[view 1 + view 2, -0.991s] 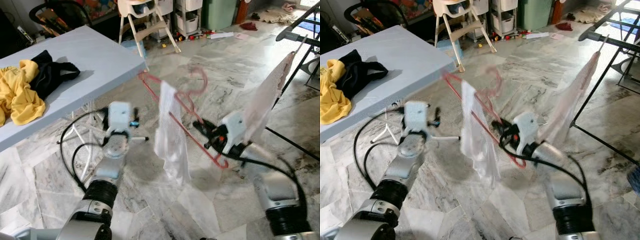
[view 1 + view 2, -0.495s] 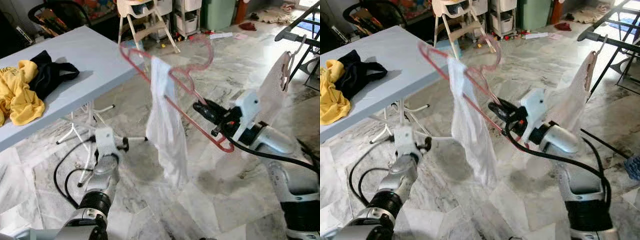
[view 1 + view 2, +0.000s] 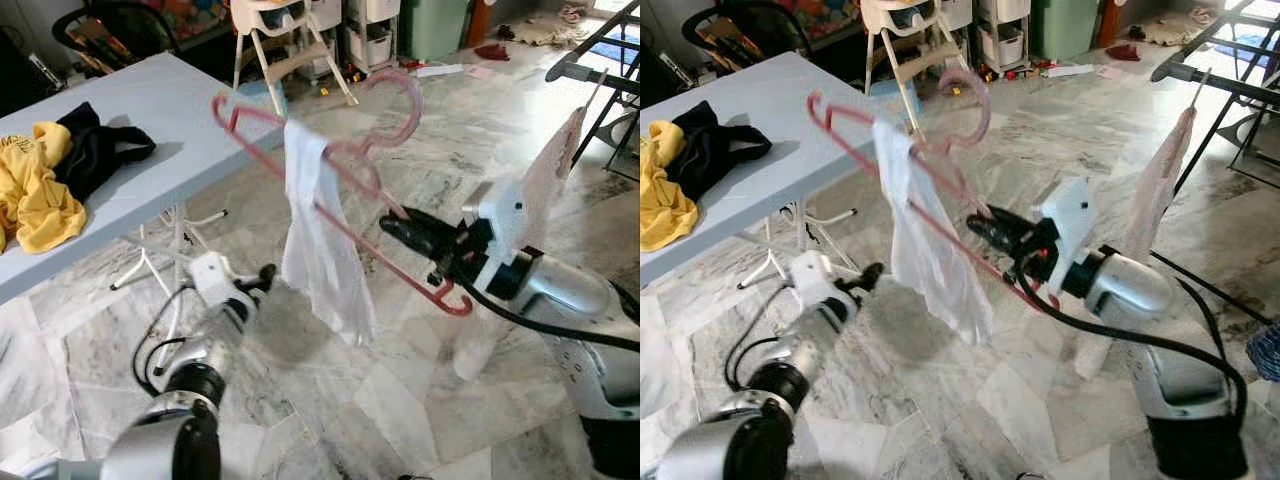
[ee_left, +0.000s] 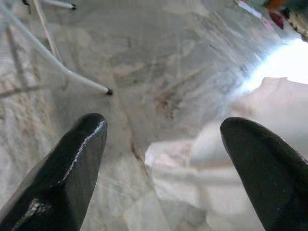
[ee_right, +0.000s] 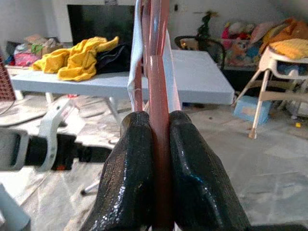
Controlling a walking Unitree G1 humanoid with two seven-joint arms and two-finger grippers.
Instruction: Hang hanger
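While your right gripper point(image 3: 392, 227) pinches the pink hanger point(image 3: 330, 175), its white cloth point(image 3: 318, 250) may slip off; left gripper point(image 4: 159, 159) gapes empty.

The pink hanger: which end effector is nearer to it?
Right. The right end effector is clamped on the pink hanger; the left end effector hangs open below it, apart.

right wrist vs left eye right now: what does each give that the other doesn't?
Right wrist view alone: the right gripper's two black fingers pressed flat on the red hanger's bar, so the clamp is confirmed.

Left eye view alone: the hanger's hook, raised and free of any rail, and the drying rack off to the right.

Both: the white cloth draped over the hanger, and the table carrying yellow and black clothes.
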